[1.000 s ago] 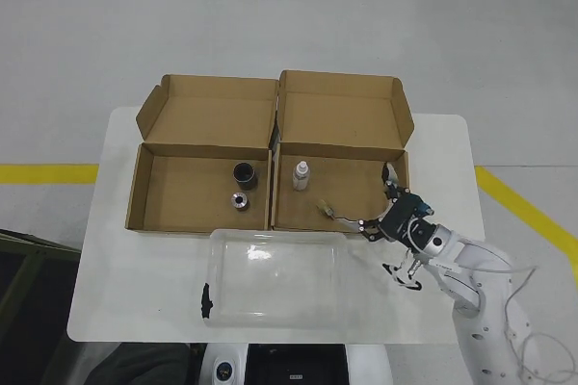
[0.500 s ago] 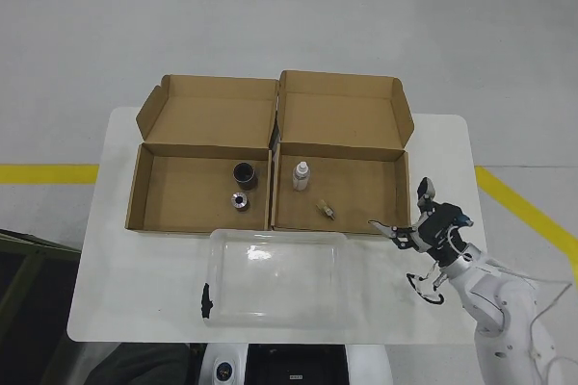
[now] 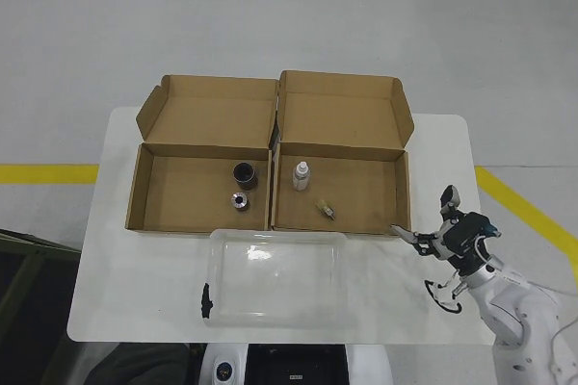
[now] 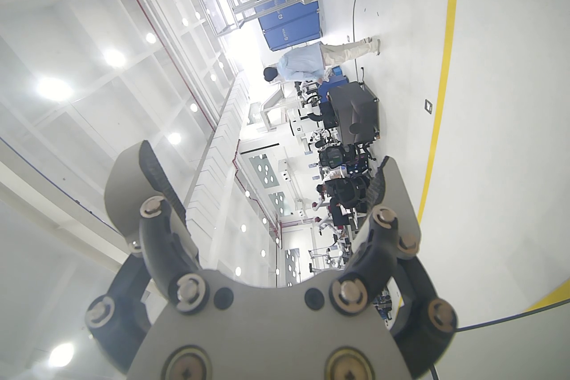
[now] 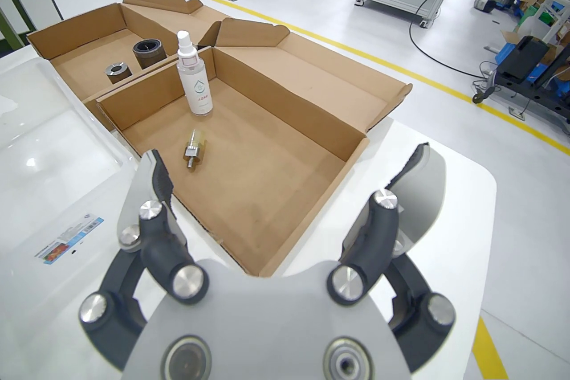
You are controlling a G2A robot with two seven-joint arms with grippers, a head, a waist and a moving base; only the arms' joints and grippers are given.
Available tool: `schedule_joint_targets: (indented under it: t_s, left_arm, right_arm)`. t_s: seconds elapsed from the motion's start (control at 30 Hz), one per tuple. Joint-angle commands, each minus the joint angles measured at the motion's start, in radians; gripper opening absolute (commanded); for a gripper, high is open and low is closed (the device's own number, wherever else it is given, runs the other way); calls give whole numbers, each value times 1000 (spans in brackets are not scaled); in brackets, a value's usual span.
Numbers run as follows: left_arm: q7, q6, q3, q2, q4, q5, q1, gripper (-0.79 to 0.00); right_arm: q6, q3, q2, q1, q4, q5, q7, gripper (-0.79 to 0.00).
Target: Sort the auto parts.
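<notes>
**Auto parts sort: four items boxed, one loose**

- Right end effector (image 3: 423, 213): fingers apart, nothing held, over the table (image 3: 125, 289) at 3 o'clock, just outside the right cardboard box (image 3: 366, 197).
- Left end effector (image 4: 266, 157): fingers apart, nothing held.
- Clear plastic tray (image 3: 277, 274): 6 o'clock.
- Small black piece (image 3: 205, 300): 7 o'clock, beside the tray; probably not yet sorted.
- Right cardboard box, 1 o'clock: spray bottle (image 3: 301, 174) upright, brass fitting (image 3: 324, 208) lying flat.
- Left cardboard box (image 3: 173, 192), 11 o'clock: two dark metal cylinders (image 3: 244, 173).
- Sorting looks nearly complete.
</notes>
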Motion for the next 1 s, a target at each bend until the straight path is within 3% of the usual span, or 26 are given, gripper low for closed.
schedule_joint_targets:
  t_s: [0.0,0.97]
  left_arm:
    - [0,0,0,0,0,0,0,0]
    - [0,0,0,0,0,0,0,0]
  right_arm:
    - [3,4,2,-2,-9,-26,13,0]
    - [3,4,2,-2,-9,-26,13,0]
